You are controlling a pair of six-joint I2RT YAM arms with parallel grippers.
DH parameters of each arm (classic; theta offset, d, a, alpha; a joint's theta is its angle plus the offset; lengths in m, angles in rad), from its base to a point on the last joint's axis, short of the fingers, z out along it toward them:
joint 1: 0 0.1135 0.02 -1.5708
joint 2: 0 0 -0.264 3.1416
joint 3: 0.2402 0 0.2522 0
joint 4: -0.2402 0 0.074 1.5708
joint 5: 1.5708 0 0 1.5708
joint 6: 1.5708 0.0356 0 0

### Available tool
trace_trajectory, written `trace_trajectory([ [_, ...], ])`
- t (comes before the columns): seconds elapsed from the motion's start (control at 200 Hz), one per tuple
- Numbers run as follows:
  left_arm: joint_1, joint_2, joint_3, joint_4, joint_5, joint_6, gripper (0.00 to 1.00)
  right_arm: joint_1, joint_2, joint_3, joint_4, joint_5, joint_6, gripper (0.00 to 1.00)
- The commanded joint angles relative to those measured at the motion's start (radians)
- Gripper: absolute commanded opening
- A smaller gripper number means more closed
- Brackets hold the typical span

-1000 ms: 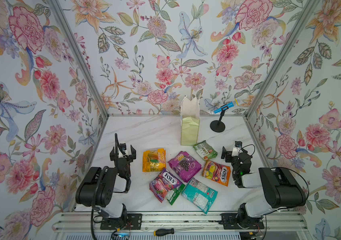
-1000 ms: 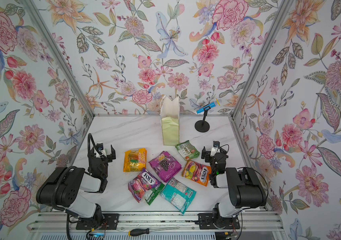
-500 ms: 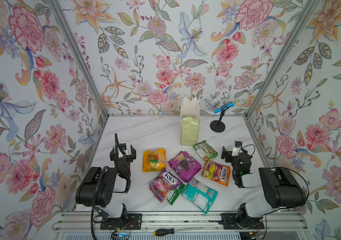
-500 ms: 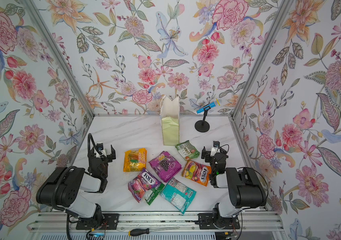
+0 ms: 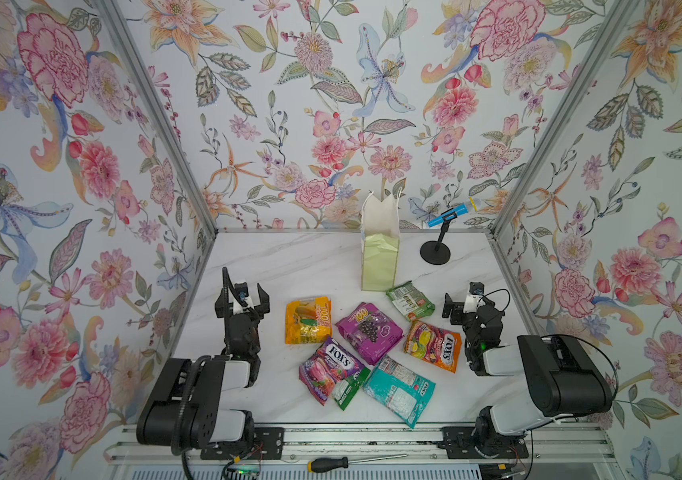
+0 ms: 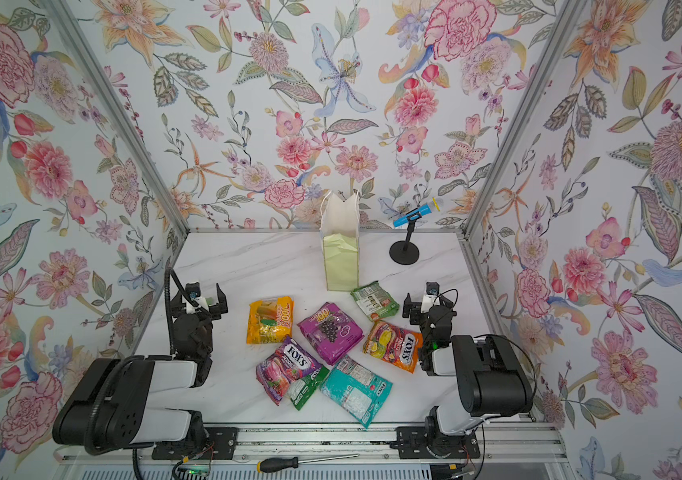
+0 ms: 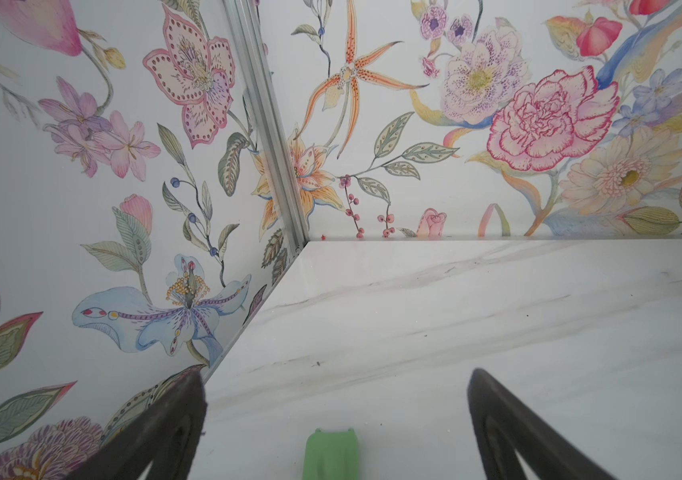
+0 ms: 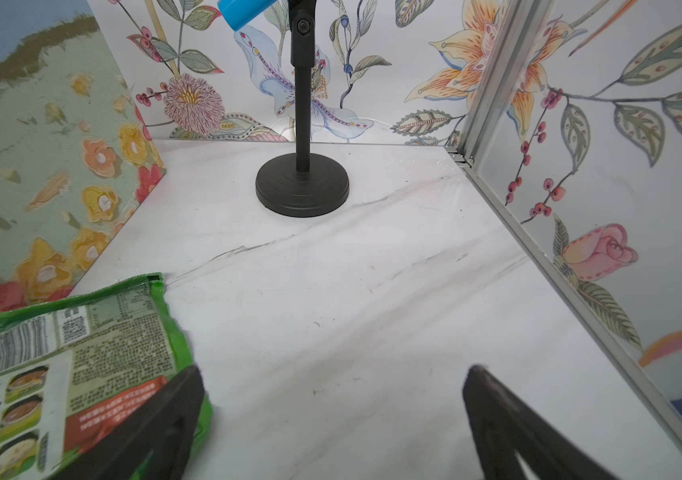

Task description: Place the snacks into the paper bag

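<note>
**Sam:** Where is the paper bag [image 5: 380, 257]?

**Me:** It stands up tall near the back edge of the worktop [image 5: 289, 266], about halfway along that edge. Its top is open and white inside.

**Sam:** And the snacks [image 6: 329, 330]?

**Me:** I count seven, all lying flat on the worktop. None is in the bag. The green packet [image 5: 410, 300] is closest to the bag, just in front of it and a bit toward the right edge. The orange-yellow packet [image 5: 308, 320] and the purple grape packet [image 5: 368, 330] lie side by side in the middle. The orange FOX'S packet [image 5: 432, 345] is next to the grape one, on the right-edge side. Nearer the front edge are the purple-red FOX'S packet [image 5: 329, 368] and the teal packet [image 5: 398, 388]. A second green packet [image 5: 347, 386] pokes out between those two.

**Sam:** What about your claws?

**Me:** My left claw [image 5: 242, 302] is by the left edge, spread wide, with nothing in it. I see a small green thing and bare worktop between its fingers. My right claw [image 5: 461, 306] is by the right edge, spread wide too, and empty. The green packet lies just beside one finger. I can't tell if they touch.

**Sam:** Anything else?

**Me:** A blue microphone [image 5: 453, 212] sits on a black stand [image 5: 435, 252] near the back right corner. A screwdriver [image 5: 327, 464] lies by the metal rail [image 5: 372, 436], past the front edge.
</note>
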Motion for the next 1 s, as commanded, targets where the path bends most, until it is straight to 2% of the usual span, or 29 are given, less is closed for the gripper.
trace_trajectory([
  [0.0,-0.010,-0.134,0.106,-0.299,-0.061,-0.113,0.99,0.006,-0.017,0.020,-0.024,0.016,0.006,0.99],
  [0.095,-0.008,-0.273,0.126,-0.381,0.020,-0.313,0.99,0.037,-0.113,0.099,-0.243,0.084,-0.011,0.99],
  [0.17,0.000,-0.348,0.119,-0.369,0.176,-0.334,0.99,0.071,-0.216,0.235,-0.536,0.185,0.041,0.99],
  [0.225,0.000,-0.378,0.149,-0.426,0.220,-0.340,0.99,0.065,-0.285,0.324,-0.685,0.121,0.164,0.99],
  [0.295,0.001,-0.376,0.230,-0.548,0.240,-0.354,0.99,0.042,-0.355,0.372,-0.764,0.043,0.392,0.99],
  [0.375,0.000,-0.341,0.369,-0.716,0.298,-0.367,0.98,-0.012,-0.392,0.334,-0.680,-0.159,0.512,0.99],
  [0.44,0.000,-0.298,0.482,-0.831,0.364,-0.398,0.95,-0.023,-0.393,0.319,-0.679,-0.170,0.584,1.00],
  [0.505,-0.005,-0.253,0.578,-0.917,0.459,-0.420,0.93,-0.016,-0.378,0.374,-0.801,-0.159,0.575,0.99],
  [0.565,-0.024,-0.211,0.662,-0.985,0.501,-0.424,0.92,0.000,-0.363,0.429,-0.916,-0.141,0.543,0.99],
  [0.736,-0.127,-0.060,0.962,-1.230,0.501,-0.362,0.92,0.040,-0.319,0.545,-1.147,-0.118,0.496,0.98],
  [0.996,-0.287,0.209,1.378,-1.474,0.482,-0.258,0.93,0.082,-0.286,0.570,-1.211,-0.132,0.472,0.97],
])
